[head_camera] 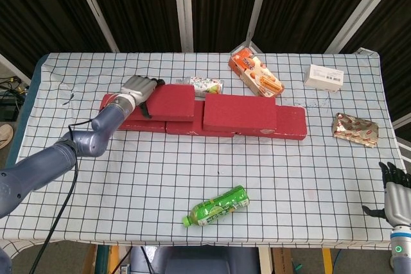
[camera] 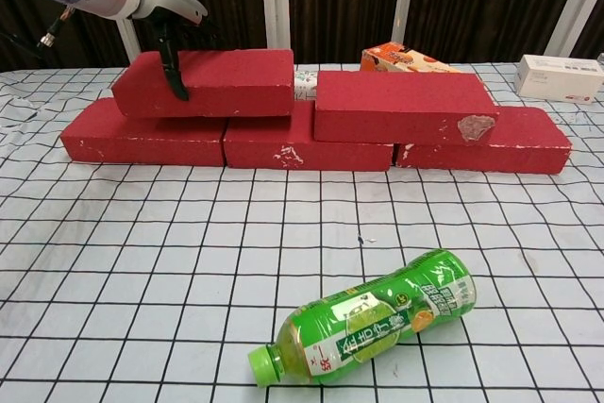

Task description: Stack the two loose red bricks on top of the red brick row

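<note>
The left hand [head_camera: 138,88] grips the loose red brick [head_camera: 168,102] at its nine o'clock end, thumb down the front face, fingers [head_camera: 149,82] over the top; the brick is just above the red brick row [head_camera: 292,122], near the stacked brick [head_camera: 239,112] at three o'clock; the right hand [head_camera: 397,198] hangs with fingers spread, holding nothing.

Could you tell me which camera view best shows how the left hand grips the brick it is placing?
The chest view: the left hand shows close, with a dark finger down the front face of the brick. The head view shows the same hand from above at the brick's left end, smaller.
</note>
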{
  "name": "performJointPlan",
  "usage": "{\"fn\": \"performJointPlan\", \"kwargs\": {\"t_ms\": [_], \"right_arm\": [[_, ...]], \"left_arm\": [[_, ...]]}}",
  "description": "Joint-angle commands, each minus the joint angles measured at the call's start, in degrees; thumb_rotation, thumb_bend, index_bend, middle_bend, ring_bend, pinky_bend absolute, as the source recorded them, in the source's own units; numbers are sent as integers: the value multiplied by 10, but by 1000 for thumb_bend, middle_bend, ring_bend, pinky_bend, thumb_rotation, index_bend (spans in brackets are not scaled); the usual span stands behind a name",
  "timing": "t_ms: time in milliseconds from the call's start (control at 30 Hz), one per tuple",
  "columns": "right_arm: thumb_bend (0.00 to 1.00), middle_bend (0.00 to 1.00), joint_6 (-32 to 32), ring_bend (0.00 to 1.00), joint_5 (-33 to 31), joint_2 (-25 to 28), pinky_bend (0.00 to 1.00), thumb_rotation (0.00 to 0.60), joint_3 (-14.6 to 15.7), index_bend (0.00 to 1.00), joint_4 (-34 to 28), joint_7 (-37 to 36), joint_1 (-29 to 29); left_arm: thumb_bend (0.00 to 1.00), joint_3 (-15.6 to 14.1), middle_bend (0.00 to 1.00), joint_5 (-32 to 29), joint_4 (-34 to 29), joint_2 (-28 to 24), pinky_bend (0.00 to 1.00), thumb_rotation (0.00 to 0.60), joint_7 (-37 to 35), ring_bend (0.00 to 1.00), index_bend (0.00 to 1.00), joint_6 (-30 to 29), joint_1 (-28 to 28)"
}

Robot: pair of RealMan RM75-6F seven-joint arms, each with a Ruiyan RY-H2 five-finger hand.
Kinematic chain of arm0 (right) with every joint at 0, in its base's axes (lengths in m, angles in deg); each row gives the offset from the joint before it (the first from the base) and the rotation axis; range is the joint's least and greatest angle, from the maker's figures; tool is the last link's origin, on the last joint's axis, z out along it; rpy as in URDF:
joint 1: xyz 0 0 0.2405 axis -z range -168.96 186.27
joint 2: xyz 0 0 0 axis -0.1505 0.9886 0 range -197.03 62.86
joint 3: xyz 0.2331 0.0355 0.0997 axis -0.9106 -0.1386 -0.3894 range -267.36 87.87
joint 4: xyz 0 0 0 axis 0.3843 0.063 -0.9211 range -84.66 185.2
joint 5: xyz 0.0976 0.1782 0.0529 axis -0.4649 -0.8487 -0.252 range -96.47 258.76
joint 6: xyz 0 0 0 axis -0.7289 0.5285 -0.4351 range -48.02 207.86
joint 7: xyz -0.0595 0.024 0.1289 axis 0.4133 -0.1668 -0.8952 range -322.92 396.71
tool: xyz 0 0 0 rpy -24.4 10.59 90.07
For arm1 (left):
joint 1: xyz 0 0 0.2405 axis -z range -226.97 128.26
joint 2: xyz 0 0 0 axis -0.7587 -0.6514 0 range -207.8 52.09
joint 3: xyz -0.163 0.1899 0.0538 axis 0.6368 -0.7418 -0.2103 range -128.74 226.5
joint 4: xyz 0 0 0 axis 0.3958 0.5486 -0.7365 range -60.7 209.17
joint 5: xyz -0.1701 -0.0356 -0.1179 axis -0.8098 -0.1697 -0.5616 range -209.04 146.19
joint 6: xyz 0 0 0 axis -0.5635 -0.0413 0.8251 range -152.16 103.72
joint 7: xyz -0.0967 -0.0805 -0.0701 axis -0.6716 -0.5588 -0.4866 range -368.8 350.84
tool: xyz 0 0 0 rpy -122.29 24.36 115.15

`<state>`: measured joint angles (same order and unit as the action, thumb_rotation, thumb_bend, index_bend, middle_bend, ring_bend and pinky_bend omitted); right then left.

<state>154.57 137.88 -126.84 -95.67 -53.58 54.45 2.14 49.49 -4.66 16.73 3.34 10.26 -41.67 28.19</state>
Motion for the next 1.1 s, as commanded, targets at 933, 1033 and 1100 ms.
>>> {"fn": "performJointPlan", "kwargs": {"t_ms": [933,1033,1100], "right_arm": [[171,0,0,0,-11,3,0,600,1,0,-1,-3,-3],[172,0,0,0,-12,5,0,600,1,0,-1,-4,-2],[171,0,0,0,-12,5,0,600,2,0,-2,-5,-2]], "left_arm": [[51,-33,208,65,23,35,177,600,-84,172,179,7,23],[51,-38,207,64,27,38,177,600,-89,172,178,8,26],[51,-41,206,63,28,39,177,600,-91,172,175,8,28]]}}
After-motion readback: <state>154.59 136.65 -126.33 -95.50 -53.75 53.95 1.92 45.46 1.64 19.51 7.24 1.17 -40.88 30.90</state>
